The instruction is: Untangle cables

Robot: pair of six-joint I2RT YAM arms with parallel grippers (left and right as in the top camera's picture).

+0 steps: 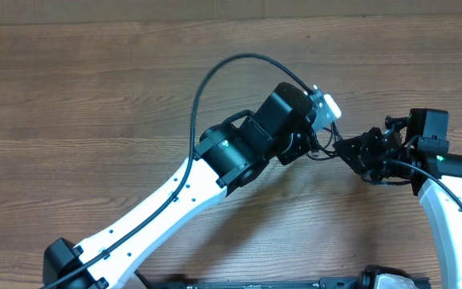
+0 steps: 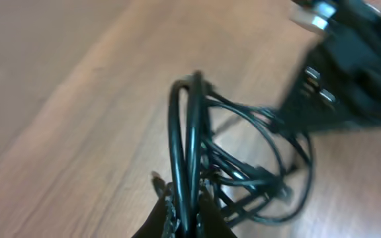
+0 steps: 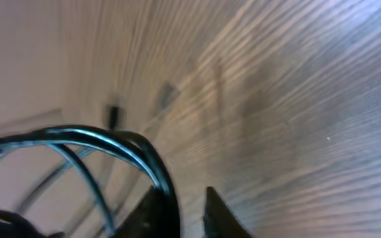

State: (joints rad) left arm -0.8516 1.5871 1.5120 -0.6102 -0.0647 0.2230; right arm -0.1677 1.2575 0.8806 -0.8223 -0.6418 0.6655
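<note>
The wooden surface (image 1: 95,96) is bare around both arms, so there is room to draw the two ends well apart. The step in hand looks like pulling the knot open. It would go best as a slow, level pull, each arm drawing back toward its own side, with the black cable bundle (image 2: 243,165) hanging slack enough for loops to slide instead of tightening. If a loop cinches, easing back and re-gripping a single strand should work better than pulling harder. The grip near the left arm takes in more than one strand, which may drag the whole knot along rather than free it.

The bundle sits just ahead of the left end effector (image 2: 185,215), stretched between it and the right end effector (image 3: 185,211), lifted off the surface or barely above it.

The left end effector is pressed together, pinching two or three upright strands of the bundle between its fingertips (image 2: 169,210).

The right end effector shows a narrow gap with wood visible through it. A thick strand runs down against its left finger (image 3: 161,208), but whether it is truly clamped cannot be told.
</note>
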